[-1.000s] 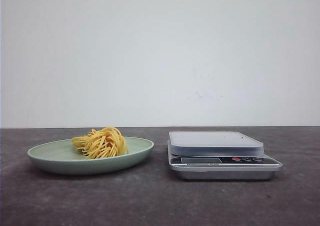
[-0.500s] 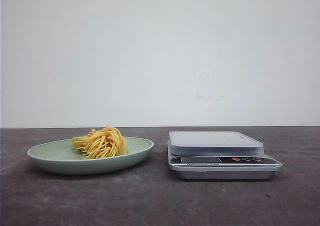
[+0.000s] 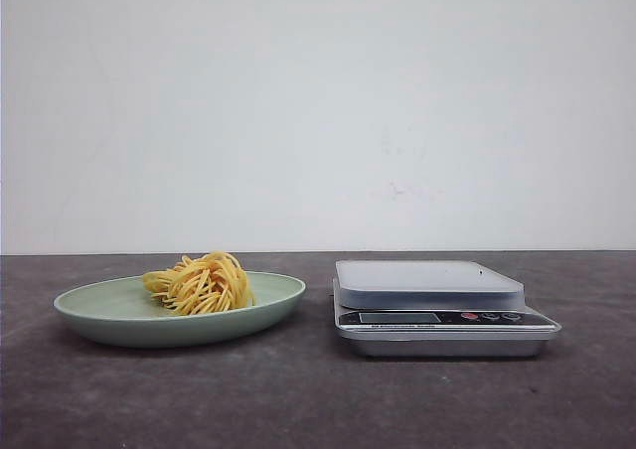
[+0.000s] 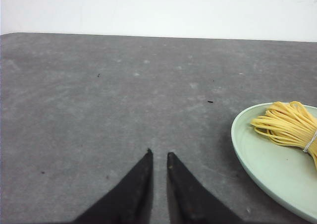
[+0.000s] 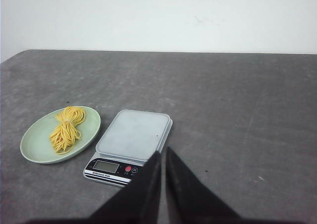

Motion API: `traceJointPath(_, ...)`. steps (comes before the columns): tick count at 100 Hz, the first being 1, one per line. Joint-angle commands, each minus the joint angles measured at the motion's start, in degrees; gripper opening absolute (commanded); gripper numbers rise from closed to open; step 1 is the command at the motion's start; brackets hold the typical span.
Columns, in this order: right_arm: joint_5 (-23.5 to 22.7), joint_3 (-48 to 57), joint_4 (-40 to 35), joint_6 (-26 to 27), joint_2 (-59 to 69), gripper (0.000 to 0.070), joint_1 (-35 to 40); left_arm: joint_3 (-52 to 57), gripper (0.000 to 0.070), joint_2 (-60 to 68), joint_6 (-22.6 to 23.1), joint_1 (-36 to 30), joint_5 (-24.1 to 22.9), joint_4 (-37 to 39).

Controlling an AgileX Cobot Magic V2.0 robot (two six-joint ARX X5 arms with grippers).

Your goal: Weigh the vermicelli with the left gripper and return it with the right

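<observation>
The vermicelli [image 3: 201, 283] is a yellow nest lying on the pale green plate [image 3: 109, 315] at the table's left. It also shows in the left wrist view [image 4: 288, 126] and the right wrist view [image 5: 67, 127]. A silver kitchen scale [image 3: 429, 285] stands to the plate's right with its pan bare. My left gripper [image 4: 159, 154] is shut and empty above bare table, to the side of the plate [image 4: 262, 164]. My right gripper [image 5: 163, 150] is shut and empty, on the near side of the scale [image 5: 133, 135]. Neither gripper shows in the front view.
The table is dark grey [image 3: 318, 399] with a white wall behind. The scale's display and red button [image 5: 128, 169] face the robot.
</observation>
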Motion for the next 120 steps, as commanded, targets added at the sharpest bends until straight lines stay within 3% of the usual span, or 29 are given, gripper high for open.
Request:
traceJointPath(1, 0.0, 0.6, 0.6, 0.6, 0.0, 0.0007, 0.2, -1.0, 0.0013, 0.1, 0.5, 0.1, 0.0, -0.4)
traceJointPath(45, 0.0, 0.6, 1.0, 0.6, 0.0, 0.0007, 0.2, -1.0, 0.0013, 0.1, 0.5, 0.1, 0.0, -0.4)
traceJointPath(56, 1.0, 0.5, 2.5, -2.0, -0.1, 0.0007, -0.2, -1.0, 0.0013, 0.1, 0.5, 0.1, 0.0, -0.4)
traceJointPath(66, 1.3, -0.9, 8.7, -5.2, -0.5, 0.0007, -5.5, -1.0, 0.0012, 0.1, 0.5, 0.1, 0.0, -0.4)
traceJointPath(83, -3.7, -13.4, 28.7, -13.2, -4.0, 0.0007, -18.5, -1.0, 0.0013, 0.1, 0.5, 0.1, 0.0, -0.4)
traceJointPath(98, -9.4, -26.4, 38.7, -13.5, -7.0, 0.0007, -26.4, -1.0, 0.0012, 0.1, 0.5, 0.1, 0.0, -0.4)
traceJointPath(120, -9.0, -41.9, 47.4, -13.4, -9.0, 0.0007, -29.6, -1.0, 0.0012, 0.1, 0.5, 0.0, 0.1, -0.4)
